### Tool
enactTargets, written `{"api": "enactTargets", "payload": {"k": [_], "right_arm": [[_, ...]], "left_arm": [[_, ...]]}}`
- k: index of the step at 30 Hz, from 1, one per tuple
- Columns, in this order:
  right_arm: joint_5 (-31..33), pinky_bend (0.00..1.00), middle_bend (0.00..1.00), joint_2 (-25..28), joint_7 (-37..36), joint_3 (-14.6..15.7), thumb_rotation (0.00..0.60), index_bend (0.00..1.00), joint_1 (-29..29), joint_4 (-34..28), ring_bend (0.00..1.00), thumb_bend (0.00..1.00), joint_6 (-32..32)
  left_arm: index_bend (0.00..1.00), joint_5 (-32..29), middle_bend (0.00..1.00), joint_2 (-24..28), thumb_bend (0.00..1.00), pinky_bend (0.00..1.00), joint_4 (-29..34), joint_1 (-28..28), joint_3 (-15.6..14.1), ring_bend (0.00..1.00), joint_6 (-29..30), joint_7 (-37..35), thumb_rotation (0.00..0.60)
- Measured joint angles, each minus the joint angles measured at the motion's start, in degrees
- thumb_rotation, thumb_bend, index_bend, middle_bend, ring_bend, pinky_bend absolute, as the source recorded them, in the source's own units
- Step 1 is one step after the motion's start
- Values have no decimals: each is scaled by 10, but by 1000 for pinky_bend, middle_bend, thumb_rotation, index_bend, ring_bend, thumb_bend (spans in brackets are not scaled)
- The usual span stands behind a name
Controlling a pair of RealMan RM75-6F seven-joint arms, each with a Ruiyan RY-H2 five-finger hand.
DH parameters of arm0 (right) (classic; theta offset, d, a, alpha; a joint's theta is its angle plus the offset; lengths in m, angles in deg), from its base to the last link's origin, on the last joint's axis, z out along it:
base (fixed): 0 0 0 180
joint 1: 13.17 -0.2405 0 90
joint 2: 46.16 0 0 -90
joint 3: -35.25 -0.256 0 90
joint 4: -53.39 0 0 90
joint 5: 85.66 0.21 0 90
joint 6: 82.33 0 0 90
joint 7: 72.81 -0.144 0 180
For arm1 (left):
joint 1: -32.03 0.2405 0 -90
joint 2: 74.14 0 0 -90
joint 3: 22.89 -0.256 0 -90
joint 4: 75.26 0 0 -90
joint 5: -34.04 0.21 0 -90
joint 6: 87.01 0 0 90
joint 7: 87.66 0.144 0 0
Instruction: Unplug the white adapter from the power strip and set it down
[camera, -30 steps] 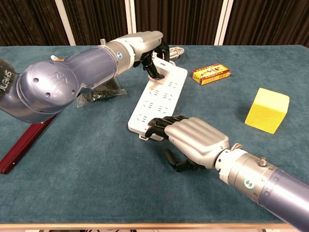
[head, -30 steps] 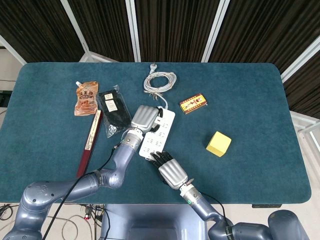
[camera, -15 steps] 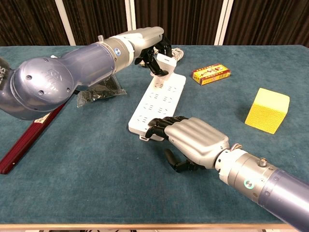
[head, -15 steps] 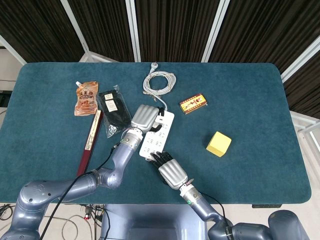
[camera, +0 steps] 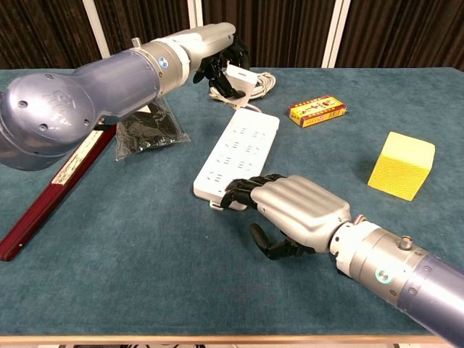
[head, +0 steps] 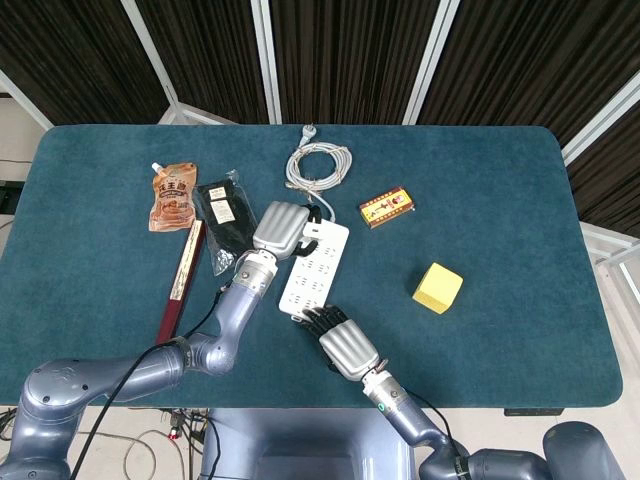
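Observation:
The white power strip point(head: 317, 268) point(camera: 238, 151) lies slanted in the middle of the teal table. My left hand point(head: 281, 229) point(camera: 216, 49) holds the white adapter point(camera: 242, 77) point(head: 311, 228) lifted clear above the strip's far end, its prongs out of the sockets. My right hand point(head: 340, 340) point(camera: 293, 211) rests palm down at the strip's near end, its fingertips pressing on that end. The strip's white cable point(head: 318, 164) lies coiled behind it.
A yellow block point(head: 437, 288) point(camera: 401, 164) sits to the right, a small red and yellow box point(head: 386, 207) point(camera: 317, 111) to the right of the strip's far end. At the left lie an orange pouch point(head: 172, 197), a black packet point(head: 224, 219) point(camera: 148, 133) and a dark red stick point(head: 180, 283) point(camera: 55, 185).
The left hand has pulled the adapter up out of the strip's far end and moved it up and away. The right hand has kept pressing on the near end.

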Motion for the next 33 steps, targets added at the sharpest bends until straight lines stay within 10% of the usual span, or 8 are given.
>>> {"api": "enactTargets", "payload": {"k": [24,33], "right_arm": [[-39,151,194,110,54,-16,600,187,35,-164,133,762,-98],[-51,151,194,131,77,-4,600,188,47,-205,133,762,-110]], "left_arm": [[763,17,861,106,445,759,155,102,-81,648,69,30,600],[591,30,697,121,300,599,181,132,-114,544,90,39,600]]}}
